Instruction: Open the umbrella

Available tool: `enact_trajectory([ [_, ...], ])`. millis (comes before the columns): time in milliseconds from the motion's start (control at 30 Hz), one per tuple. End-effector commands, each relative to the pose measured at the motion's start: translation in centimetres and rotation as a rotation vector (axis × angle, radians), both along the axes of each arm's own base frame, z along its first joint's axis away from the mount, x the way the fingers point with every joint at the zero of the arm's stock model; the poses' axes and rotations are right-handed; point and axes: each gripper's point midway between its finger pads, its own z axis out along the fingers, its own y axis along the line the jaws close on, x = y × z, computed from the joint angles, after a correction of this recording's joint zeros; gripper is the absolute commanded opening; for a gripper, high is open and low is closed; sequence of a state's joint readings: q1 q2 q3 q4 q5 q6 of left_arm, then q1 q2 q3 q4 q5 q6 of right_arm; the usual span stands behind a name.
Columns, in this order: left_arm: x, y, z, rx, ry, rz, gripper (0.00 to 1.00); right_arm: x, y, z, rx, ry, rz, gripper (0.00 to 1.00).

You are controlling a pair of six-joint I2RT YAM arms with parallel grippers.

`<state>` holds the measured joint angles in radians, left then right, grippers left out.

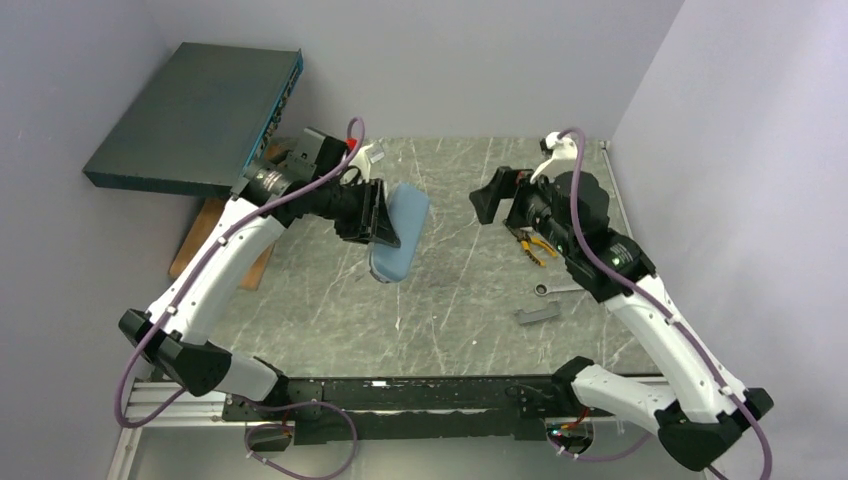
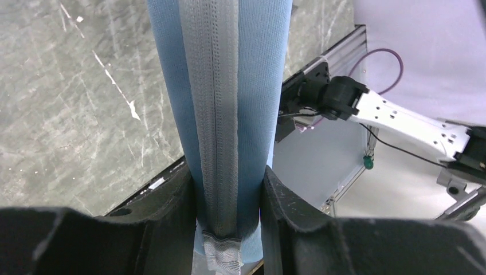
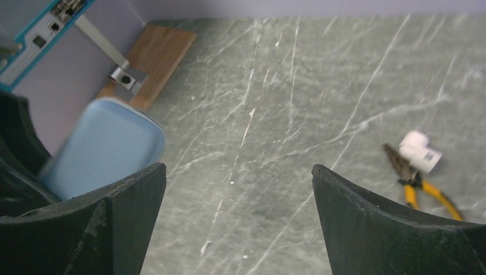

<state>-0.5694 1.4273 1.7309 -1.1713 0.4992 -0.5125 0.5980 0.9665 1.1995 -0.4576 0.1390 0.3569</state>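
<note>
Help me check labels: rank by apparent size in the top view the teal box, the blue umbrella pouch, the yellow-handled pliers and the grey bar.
1. teal box
2. umbrella pouch, though partly covered
3. pliers and grey bar: look alike, unranked

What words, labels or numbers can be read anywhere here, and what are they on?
No text can be read in any view.
On the small white cylinder beside the yellow-handled pliers: a dark-printed label, too blurred.
On the dark teal flat box, along its pale edge: tiny markings, too small.
On the slate-blue fabric zip pouch: nothing written.
</note>
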Motion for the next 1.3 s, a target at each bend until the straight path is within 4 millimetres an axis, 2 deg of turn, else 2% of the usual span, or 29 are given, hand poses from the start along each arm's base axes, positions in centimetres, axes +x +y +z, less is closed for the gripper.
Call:
enact_trajectory([
  [0,1.1,-1.7,0.8,-0.156,-0.031,-0.010,0.00,-0.8,1.8,-2.1,0.155,0.251,0.038,1.00],
  [100,2.5,-2.4,-1.1,-0.202,-0.021,-0.010,0.00,-0.7,2.0,-3.6,0.168,0.305,0.021,1.00],
  [267,3.2,-4.1,-6.9,-0.231,0.104,-0.079,0.00,-0.6,-0.1,-6.1,0.126,0.382,-0.099,1.00],
  [433,4.1,-4.6,-12.4,-0.175,0.179,-0.102,0.00,-1.2,-1.1,-7.3,0.092,0.412,-0.128,1.00],
  [567,3.9,-5.2,-16.5,-0.138,0.264,-0.131,0.00,-1.8,-1.5,-8.2,0.085,0.452,-0.148,1.00],
  [733,2.8,-5.8,-19.9,-0.102,0.318,-0.174,0.00,-2.3,-2.1,-8.6,0.095,0.452,-0.170,1.00],
  [867,2.5,-5.6,-21.6,-0.065,0.356,-0.177,0.02,-2.3,-2.6,-8.9,0.076,0.452,-0.187,1.00],
  [933,2.5,-5.3,-22.0,-0.032,0.363,-0.183,0.16,-2.1,-2.6,-9.0,0.070,0.451,-0.187,1.00],
  [1000,2.7,-4.7,-22.2,0.017,0.350,-0.179,0.38,-1.9,-2.4,-8.9,0.064,0.447,-0.179,1.00],
  [1100,3.5,-3.8,-22.1,0.080,0.319,-0.156,0.67,-1.4,-2.2,-8.8,0.054,0.442,-0.174,1.00],
  [1133,3.7,-3.6,-22.0,0.095,0.311,-0.147,0.80,-1.3,-2.1,-8.7,0.052,0.442,-0.175,1.00],
  [1200,4.5,-2.8,-21.7,0.146,0.280,-0.129,0.98,-1.1,-2.0,-8.6,0.044,0.440,-0.170,1.00],
  [1267,5.3,-1.5,-21.4,0.239,0.236,-0.097,0.99,-1.0,-2.1,-8.7,0.039,0.440,-0.173,1.00],
])
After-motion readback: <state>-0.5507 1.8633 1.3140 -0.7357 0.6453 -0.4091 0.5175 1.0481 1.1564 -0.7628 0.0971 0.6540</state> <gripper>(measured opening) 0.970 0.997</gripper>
